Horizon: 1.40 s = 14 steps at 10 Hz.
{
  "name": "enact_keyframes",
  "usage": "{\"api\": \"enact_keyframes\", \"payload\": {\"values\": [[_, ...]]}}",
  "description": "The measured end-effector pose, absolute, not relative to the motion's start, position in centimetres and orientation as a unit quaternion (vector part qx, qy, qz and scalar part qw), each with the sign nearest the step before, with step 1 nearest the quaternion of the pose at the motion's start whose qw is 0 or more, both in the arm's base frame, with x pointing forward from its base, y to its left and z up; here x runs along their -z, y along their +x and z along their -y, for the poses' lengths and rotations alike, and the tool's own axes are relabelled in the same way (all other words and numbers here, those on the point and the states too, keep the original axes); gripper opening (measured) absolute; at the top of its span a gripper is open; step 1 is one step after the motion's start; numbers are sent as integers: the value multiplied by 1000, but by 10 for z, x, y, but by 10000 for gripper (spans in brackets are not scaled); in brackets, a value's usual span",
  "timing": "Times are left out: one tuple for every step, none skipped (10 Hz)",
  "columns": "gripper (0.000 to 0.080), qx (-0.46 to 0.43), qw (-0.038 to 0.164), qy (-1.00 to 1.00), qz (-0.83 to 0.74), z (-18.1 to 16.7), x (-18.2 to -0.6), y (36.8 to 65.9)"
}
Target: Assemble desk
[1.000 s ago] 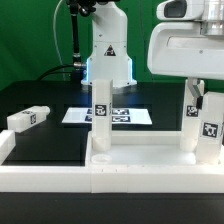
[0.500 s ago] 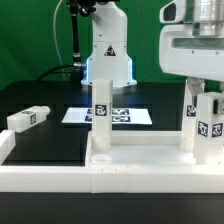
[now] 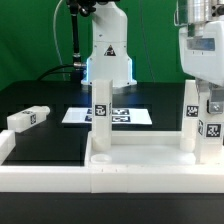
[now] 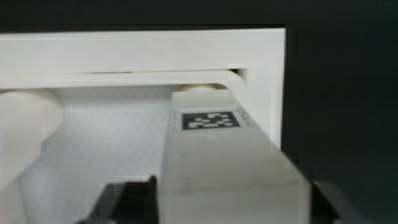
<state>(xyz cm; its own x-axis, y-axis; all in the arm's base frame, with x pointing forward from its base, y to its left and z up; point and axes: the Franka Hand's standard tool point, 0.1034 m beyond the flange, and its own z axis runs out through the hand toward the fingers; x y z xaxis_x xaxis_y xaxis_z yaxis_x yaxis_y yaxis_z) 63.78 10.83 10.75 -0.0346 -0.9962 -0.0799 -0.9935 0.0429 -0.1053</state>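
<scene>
The desk's white tabletop (image 3: 140, 178) lies at the front. Two legs stand upright on it: one in the middle (image 3: 100, 112) and one toward the exterior view's right (image 3: 190, 118). A third upright leg (image 3: 211, 135) stands at the far right corner, and my gripper (image 3: 210, 98) reaches down over its top. In the wrist view this tagged leg (image 4: 222, 150) fills the space between the dark fingers of my gripper (image 4: 226, 197), which press its two sides. Its far end meets the tabletop's rim (image 4: 143, 50). A loose leg (image 3: 28, 119) lies on the table at the exterior view's left.
The marker board (image 3: 128, 116) lies flat behind the middle leg. The arm's white base (image 3: 108, 55) stands at the back. A low white border rail (image 3: 45, 170) runs along the front left, beside the tabletop. Black table (image 3: 50, 140) shows between the loose leg and the tabletop.
My gripper's white body has turned in place, over the far right leg. That leg has turned a good way in place. The other legs and the tabletop have not moved.
</scene>
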Motion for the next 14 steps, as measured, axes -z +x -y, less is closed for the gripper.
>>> {"api": "enact_keyframes", "payload": {"values": [[457,11,65,-703,-709,-108,-107,638],[457,12,62,-716,-695,-108,-106,637],[609,8,45,-745,-665,-108,-105,637],[637,17,38,-772,-634,-109,-104,642],[637,23,29,-801,-597,-111,-106,644],[648,24,29,-817,-576,-110,-106,644],[648,26,27,-842,-538,-110,-106,644],[648,27,27,-862,-505,-110,-106,644],[648,28,25,-880,-474,-109,-105,644],[648,30,21,-907,-420,-109,-105,644],[648,32,19,-930,-365,-109,-105,644],[648,32,17,-946,-321,-112,-105,643],[648,33,16,-961,-275,-114,-105,643],[648,34,15,-970,-240,-115,-106,643]]}}
